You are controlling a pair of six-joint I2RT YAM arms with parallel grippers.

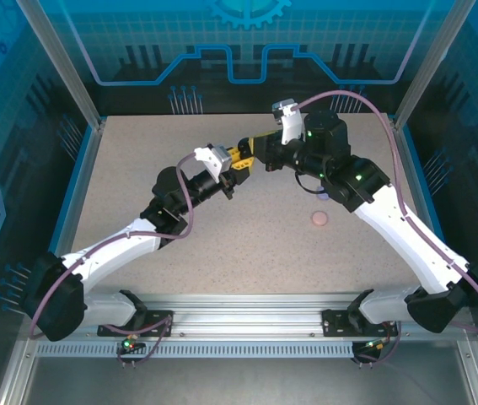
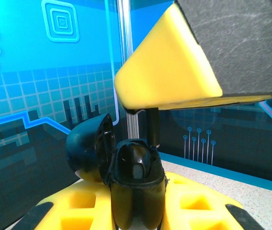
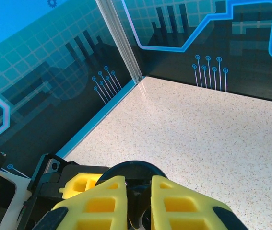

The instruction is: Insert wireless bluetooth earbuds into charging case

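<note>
Black earbud (image 2: 153, 127) stem vert., tip down at open case (image 2: 136, 191).

Looks like a robotics lab cell, not anybody's home or shop. The desk (image 1: 247, 253) is a speckled slab boxed in on three sides by opaque panels (image 1: 137, 51) printed with blue techy art: a gear (image 1: 249, 10), circuit traces, grid squares. Bare aluminium posts (image 1: 57, 59) hold those panels up, and the right wrist view catches a corner post (image 3: 121, 43) coming down to the desk's edge. Along the near side runs an aluminium rail (image 1: 247, 308) with two white-and-black robot arms bolted to it, the left arm (image 1: 112, 249) and the right arm (image 1: 399, 228). Purple cables (image 1: 373, 105) loop off them, and a slotted cable strip (image 1: 247, 348) sits just in front.
</note>
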